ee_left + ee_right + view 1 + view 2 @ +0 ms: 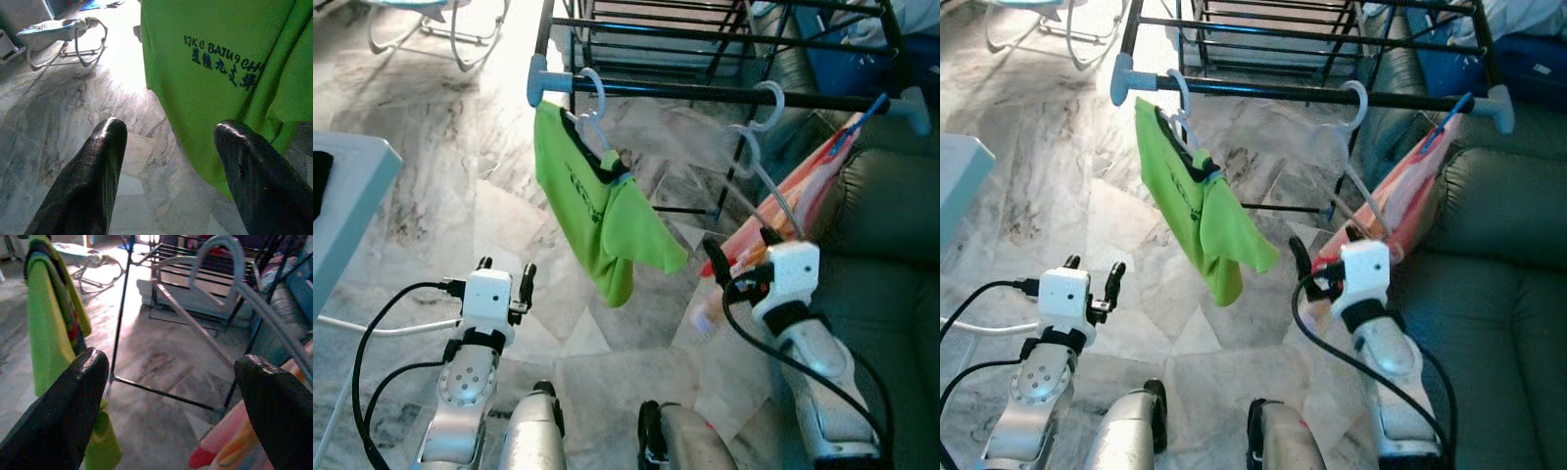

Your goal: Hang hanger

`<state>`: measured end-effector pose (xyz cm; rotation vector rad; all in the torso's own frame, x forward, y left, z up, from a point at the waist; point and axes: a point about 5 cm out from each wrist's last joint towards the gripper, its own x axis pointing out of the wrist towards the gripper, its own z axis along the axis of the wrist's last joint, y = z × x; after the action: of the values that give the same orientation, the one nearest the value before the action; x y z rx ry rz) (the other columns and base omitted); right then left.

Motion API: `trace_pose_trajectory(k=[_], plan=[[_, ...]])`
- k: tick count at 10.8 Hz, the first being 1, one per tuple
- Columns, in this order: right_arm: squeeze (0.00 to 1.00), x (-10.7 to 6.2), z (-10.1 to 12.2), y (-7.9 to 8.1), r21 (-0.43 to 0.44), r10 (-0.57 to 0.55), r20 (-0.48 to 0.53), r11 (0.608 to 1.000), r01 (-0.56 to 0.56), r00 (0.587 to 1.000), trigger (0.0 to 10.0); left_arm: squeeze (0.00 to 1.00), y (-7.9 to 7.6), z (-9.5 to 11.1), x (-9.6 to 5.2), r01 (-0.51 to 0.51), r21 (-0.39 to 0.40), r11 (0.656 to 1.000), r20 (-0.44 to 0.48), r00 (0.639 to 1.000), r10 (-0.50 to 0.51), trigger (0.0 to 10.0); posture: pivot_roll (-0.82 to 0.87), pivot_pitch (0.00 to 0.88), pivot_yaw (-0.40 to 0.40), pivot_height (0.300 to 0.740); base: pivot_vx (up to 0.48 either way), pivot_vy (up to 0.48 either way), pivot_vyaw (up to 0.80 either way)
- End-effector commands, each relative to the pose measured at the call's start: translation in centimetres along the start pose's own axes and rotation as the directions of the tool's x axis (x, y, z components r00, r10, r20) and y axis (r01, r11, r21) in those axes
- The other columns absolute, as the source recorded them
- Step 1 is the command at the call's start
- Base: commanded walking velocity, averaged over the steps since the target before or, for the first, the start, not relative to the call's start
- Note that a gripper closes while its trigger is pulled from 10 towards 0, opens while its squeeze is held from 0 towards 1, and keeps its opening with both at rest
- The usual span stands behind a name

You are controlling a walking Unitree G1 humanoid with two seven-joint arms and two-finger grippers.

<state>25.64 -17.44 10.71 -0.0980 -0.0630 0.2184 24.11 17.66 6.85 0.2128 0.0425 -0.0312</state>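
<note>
Left gripper (506, 273) held low over the grey marble-patterned tile floor (460, 176), its two black fingers (93, 171) spread wide with nothing between them; ahead of it and slightly to its right hangs a bright green T-shirt with dark blue lettering (597, 211), carried on a pale blue plastic hanger (592, 103) whose hook sits over the black metal bar of the drying rack (705, 93); shirt and fingers well apart. Right gripper (729, 262) raised higher, near the rack, fingers likewise parted wide and not closed on anything; just beyond it, up and to its right, a second pale blue plastic hanger (759, 147), empty, its hook (220, 264) at the same black bar, somewhat blurred, so whether it is fully seated I cannot tell; orange-and-pink patterned garment, on a separate bright blue hanger, close beside the right gripper; contact unclear. Dark green sofa (881, 294) to the right of that arm.
</note>
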Motion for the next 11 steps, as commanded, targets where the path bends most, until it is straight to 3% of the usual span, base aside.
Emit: trace_pose_trajectory(k=[1, 5, 8, 11], plan=[[0.09, -0.4, 0.1, -0.1, -0.014, -0.011, 0.011, 1.000, 0.011, 1.000, 10.0, 0.00, 0.0, -0.5, -0.3, -0.003, 0.000, 1.000, -0.023, 1.000, 0.003, 10.0, 0.02, 0.230, -0.057, 0.740, -0.345, 0.000, 0.00], [0.09, -0.8, -0.4, -1.3, -0.039, -0.095, 0.001, 0.995, 0.095, 0.996, 10.0, 0.00, -0.1, -0.5, 0.0, 0.002, 0.004, 1.000, -0.019, 1.000, -0.002, 10.0, 0.01, 0.225, -0.054, 0.740, -0.384, 0.000, 0.00], [0.09, -0.6, -0.7, -1.1, -0.047, -0.107, 0.005, 0.993, 0.107, 0.994, 10.0, 0.00, 0.0, 0.3, 1.2, -0.002, 0.005, 1.000, 0.011, 1.000, 0.002, 10.0, 0.00, 0.239, -0.054, 0.740, -0.395, 0.000, 0.00], [0.09, -1.0, -1.3, -0.4, -0.034, -0.131, -0.004, 0.991, 0.130, 0.991, 10.0, 0.00, 0.1, 0.2, 1.4, 0.007, 0.017, 1.000, 0.013, 1.000, -0.007, 10.0, -0.02, 0.255, -0.046, 0.740, -0.361, 0.000, 0.00]])
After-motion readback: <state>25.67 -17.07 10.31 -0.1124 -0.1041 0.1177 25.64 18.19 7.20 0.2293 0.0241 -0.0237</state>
